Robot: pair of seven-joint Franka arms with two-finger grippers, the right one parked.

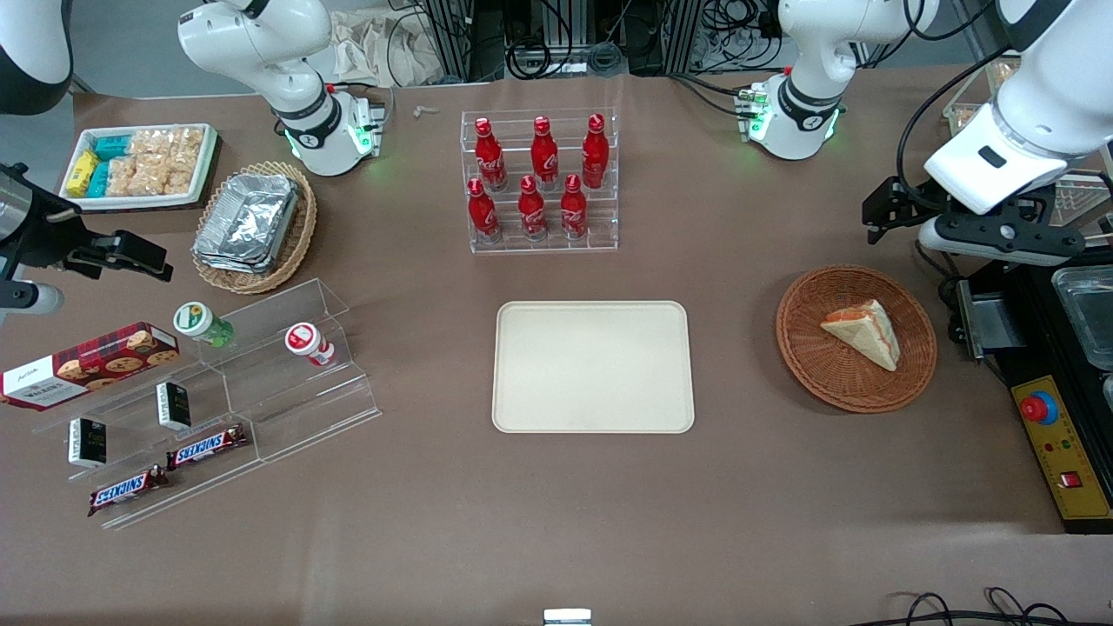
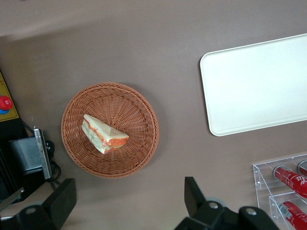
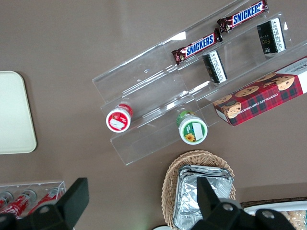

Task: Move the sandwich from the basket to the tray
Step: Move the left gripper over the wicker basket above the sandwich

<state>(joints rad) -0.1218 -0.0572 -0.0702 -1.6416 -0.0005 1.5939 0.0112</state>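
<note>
Wicker holds the sandwich: it lies in the basket toward the working arm's end of the tabletop, well apart from the tray. The claw hovers high above the tabletop just beside the basket, its fingers spread wide and holding nothing. The clear wrap looks slippery, so a shallow pinch could likely let the wedge slide out, and squeezing hard may crush the bread. The wrist view shows the spread fingers and the orange-green filling edge; the front view also shows the fingers and shows the tray bare.
</note>
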